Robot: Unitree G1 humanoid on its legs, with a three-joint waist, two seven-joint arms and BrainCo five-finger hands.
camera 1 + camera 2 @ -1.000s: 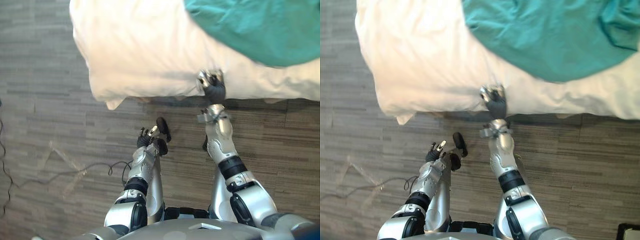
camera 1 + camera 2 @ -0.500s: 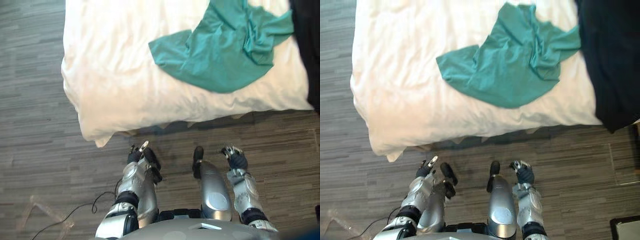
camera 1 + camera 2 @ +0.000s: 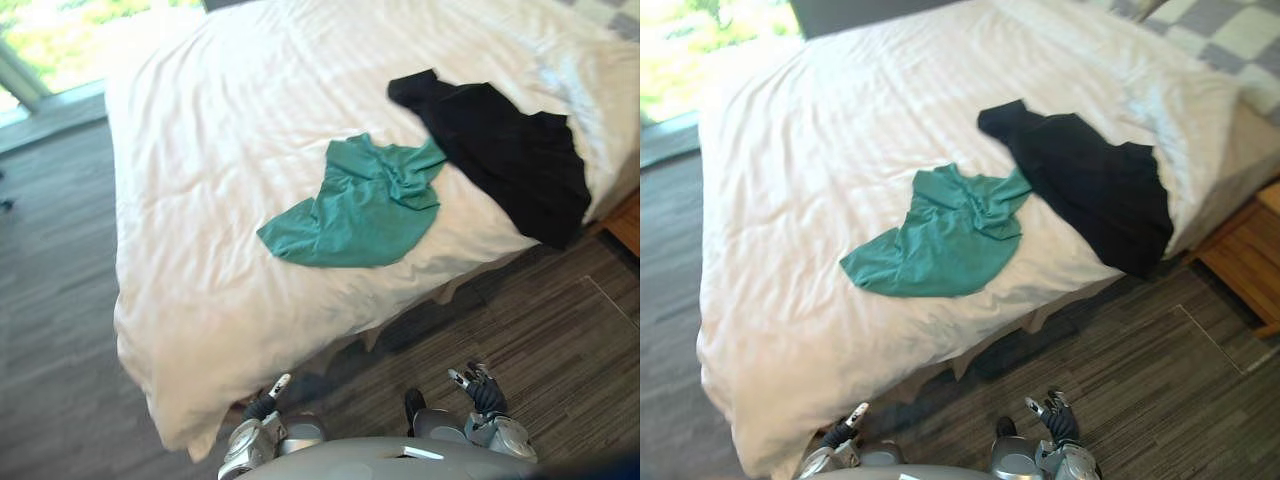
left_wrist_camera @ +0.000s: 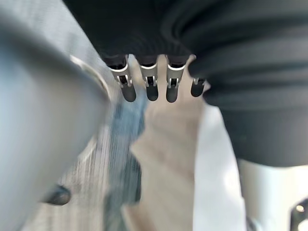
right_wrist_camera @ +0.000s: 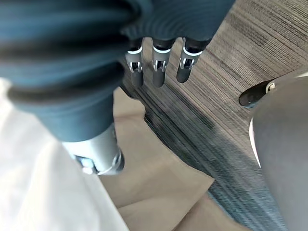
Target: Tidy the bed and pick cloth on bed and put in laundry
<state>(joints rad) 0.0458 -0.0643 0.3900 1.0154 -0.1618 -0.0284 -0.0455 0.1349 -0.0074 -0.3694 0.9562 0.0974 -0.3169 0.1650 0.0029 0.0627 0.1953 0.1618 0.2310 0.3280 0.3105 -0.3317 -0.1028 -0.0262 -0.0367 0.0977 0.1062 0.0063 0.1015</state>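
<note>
On the white duvet (image 3: 190,180) lie a teal cloth (image 3: 355,205) and, right of it, a black garment (image 3: 505,160) — left hand (image 3: 262,408) and right hand (image 3: 484,394) hang near, fingers loose, empty. Deep grab could snag duvet too.

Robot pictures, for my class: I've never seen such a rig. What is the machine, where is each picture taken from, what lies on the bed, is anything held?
It is a humanoid robot standing beside a white-covered bed. Two pictures come from cameras in its head, looking down; two from its wrists, looking along each robot hand. On the bed lie a crumpled teal cloth and a black cloth, side by side. The left robot hand and right robot hand hang low above the grey plank floor, fingers straight, holding nothing.
</note>
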